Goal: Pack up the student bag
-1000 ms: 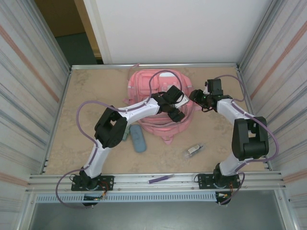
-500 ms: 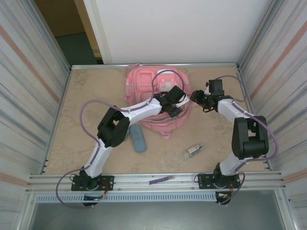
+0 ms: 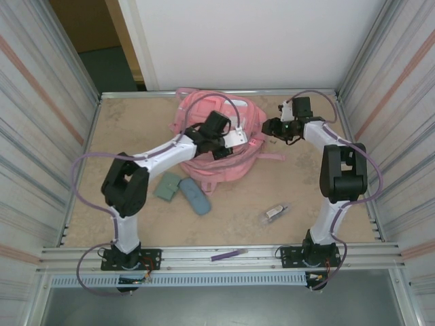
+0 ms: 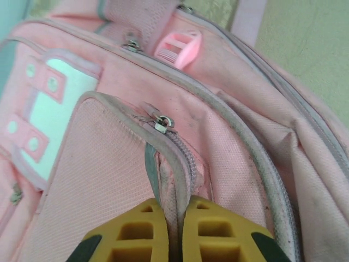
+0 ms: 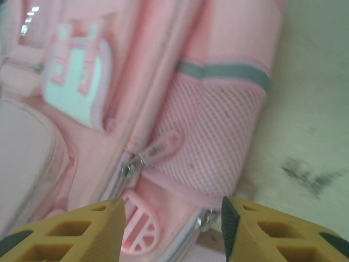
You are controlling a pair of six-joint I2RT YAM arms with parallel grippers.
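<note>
Bottom edge of the top view: purple pen-like stick [image 3: 228,254] lying on the aluminium rail [image 3: 170,258], outside the work area. Next up, lower right of centre: small white-and-dark object [image 3: 275,212], too small to identify. Left of centre: blue-grey pouch [image 3: 194,197] with a green wallet case [image 3: 166,187] just beside it, both loose on the table [image 3: 136,122] near the bag's lower edge. Nothing looks packed yet.

Upper centre, close to the back wall: student bag [image 3: 231,166], lying front face up.

Left gripper [image 4: 173,234]: jaws clamped tight on the zipper seam of the bag's front pocket [image 4: 98,180], with the slider [image 4: 162,123] just past the fingertips. My read is that it's pinning or lifting the pocket edge so the zip can run.

Right gripper [image 5: 172,229]: jaws roughly half open, nothing gripped. It hovers at the bag's side by the mesh pocket [image 5: 218,136] and a zipper pull [image 5: 158,148], probably lined up to take that pull. Can't tell whether it touches the bag.
</note>
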